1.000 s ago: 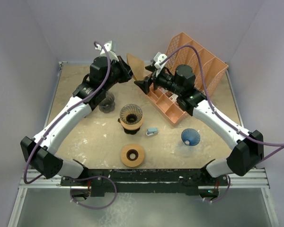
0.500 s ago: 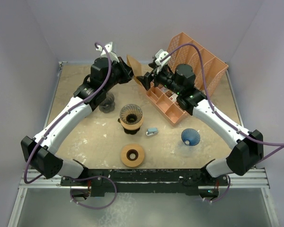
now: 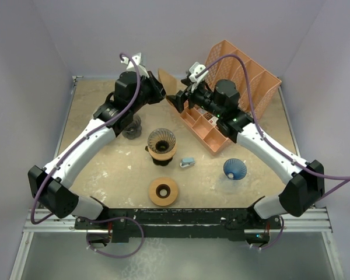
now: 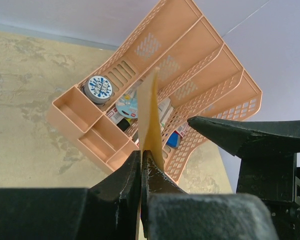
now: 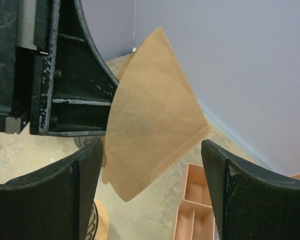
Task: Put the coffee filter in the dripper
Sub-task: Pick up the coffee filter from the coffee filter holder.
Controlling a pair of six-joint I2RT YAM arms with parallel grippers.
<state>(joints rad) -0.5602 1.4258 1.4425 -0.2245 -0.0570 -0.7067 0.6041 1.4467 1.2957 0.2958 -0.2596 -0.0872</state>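
Note:
The coffee filter (image 3: 167, 82), a tan paper cone pressed flat, hangs in the air at the back of the table with my left gripper (image 3: 157, 88) shut on its left side edge. The left wrist view shows the filter (image 4: 151, 112) edge-on, rising from my left gripper (image 4: 141, 161). My right gripper (image 3: 177, 100) is open, and the filter (image 5: 152, 115) hangs between and just beyond its fingers, touching neither. The dark ribbed dripper (image 3: 161, 141) sits in a wooden collar at mid-table, below and nearer than both grippers.
A peach desk organizer (image 3: 236, 87) stands at the back right, right behind the right gripper. A blue cone dripper (image 3: 235, 168), a wooden ring (image 3: 163, 191), a small blue-and-white clip (image 3: 188, 162) and a dark glass cup (image 3: 131, 126) lie around the dripper.
The right gripper has barely moved and now brackets the filter, its jaws slightly narrower. The left gripper has shifted a little with the filter still held.

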